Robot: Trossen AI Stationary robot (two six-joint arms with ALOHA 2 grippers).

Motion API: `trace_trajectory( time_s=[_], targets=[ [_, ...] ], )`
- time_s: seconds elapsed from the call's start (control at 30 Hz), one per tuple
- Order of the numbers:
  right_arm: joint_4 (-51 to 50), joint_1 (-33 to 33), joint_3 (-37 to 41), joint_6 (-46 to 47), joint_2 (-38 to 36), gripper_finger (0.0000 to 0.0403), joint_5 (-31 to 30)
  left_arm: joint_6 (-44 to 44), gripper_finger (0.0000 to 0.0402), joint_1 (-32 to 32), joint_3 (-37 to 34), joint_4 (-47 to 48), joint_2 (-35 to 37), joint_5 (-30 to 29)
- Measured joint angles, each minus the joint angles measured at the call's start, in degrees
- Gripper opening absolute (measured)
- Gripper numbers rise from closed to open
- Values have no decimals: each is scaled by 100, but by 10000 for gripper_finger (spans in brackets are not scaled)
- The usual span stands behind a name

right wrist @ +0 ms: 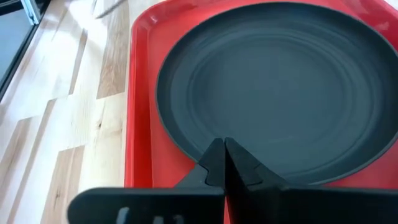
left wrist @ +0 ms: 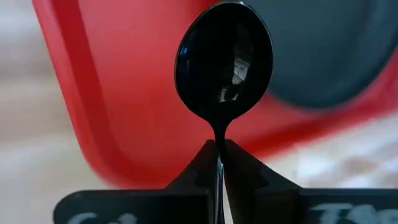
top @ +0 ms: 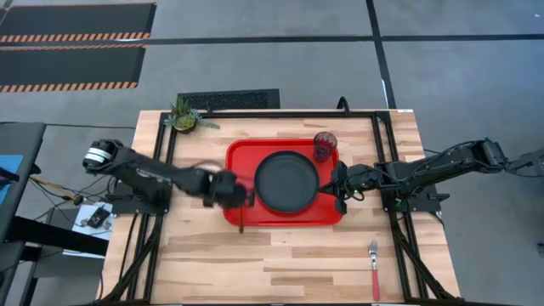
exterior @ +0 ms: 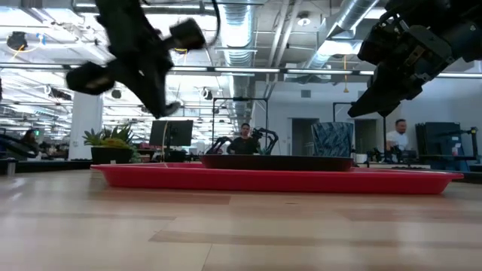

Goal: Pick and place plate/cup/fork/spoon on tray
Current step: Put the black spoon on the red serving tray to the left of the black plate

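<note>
The red tray lies mid-table with the black plate on it and the dark cup standing in its far right corner. The fork, red handle and silver tines, lies on the bare table at the near right. My left gripper hangs over the tray's left edge, shut on the dark spoon. My right gripper is shut and empty above the tray's right edge, beside the plate's rim. In the low view it is well above the plate. My left gripper pinches the spoon's thin neck, just behind the oval bowl, between its two fingertips. The bowl stands out past the fingertips and the handle runs back between the fingers. The spoon is lifted clear, above the tray's left part.
A small potted plant stands at the table's far left. Bare wood lies on the near side of the tray and on both sides of it. Dark frame rails run along the table's left and right sides. People sit in the room beyond the table.
</note>
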State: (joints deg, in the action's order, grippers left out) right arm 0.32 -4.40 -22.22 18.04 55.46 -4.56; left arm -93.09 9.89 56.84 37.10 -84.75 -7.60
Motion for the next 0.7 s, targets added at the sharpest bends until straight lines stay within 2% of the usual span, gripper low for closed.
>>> trace_trajectory(
  time_s=[0.2, 0.4, 0.5, 0.7],
  targets=[
    [0, -2, 0, 13, 0, 11, 0, 1326, 0, -1554, 0, -44, 0, 539],
    [7, 4, 0, 149, 0, 11, 0, 2058, 0, -2584, -2, -12, -144, 978],
    [9, 4, 0, 157, 0, 11, -32, 2196, 0, -2777, 18, -72, -393, 1234],
    [15, 4, 0, 157, 0, 11, -142, 2200, 0, -2750, 191, -127, -994, 1505]
  ],
)
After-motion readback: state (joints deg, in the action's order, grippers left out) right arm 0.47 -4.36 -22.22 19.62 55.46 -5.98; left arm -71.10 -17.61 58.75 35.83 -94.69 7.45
